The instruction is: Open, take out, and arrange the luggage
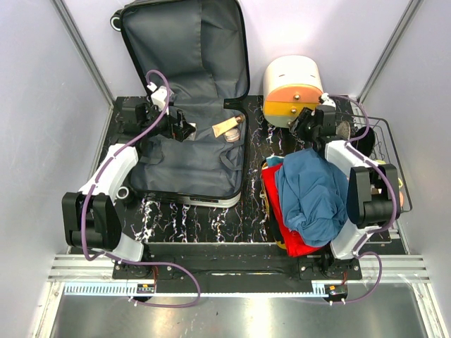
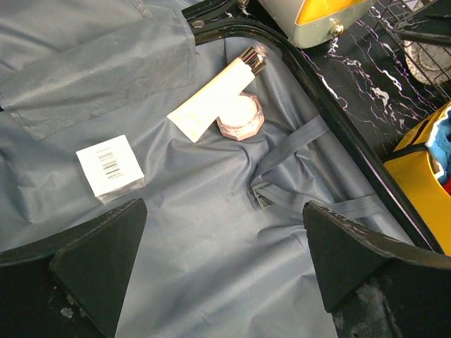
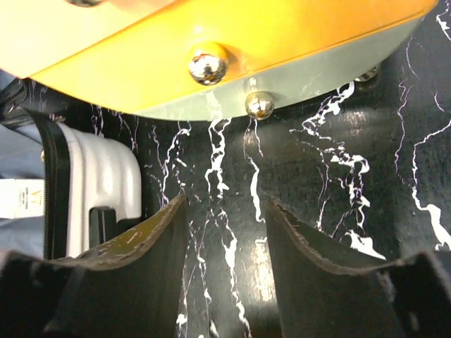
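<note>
While the luggage (image 1: pixel 190 169) lies open on the left half of the table (image 1: pixel 211 218), its lid leans back against the rear wall, grey lining facing out. The left gripper (image 1: pixel 184 131) hangs over the lower half with its jaws spread wide and nothing between them. On the lining ahead of it, the left wrist view shows a cream tube (image 2: pixel 211 95) with a shiny cap lying against a pink jar (image 2: pixel 239 116). A white box (image 2: pixel 110 167) sits well apart to their left, and a grey strap (image 2: pixel 296 151) lies loose near the zip edge.

The right gripper (image 3: pixel 225 204) is low over bare table just in front of the drawer box (image 1: pixel 292 88), jaws partway apart and holding nothing. Two chrome knobs (image 3: pixel 208 63) on the box's orange and pale front show just beyond its fingertips. The white corner of the luggage shell shows at the left of that view.

Nearer the arm bases, a blue cloth (image 1: pixel 313 193) is heaped on a red cloth (image 1: pixel 282 218), partly under the right arm. A wire basket (image 1: pixel 384 141) stands at the right edge.
</note>
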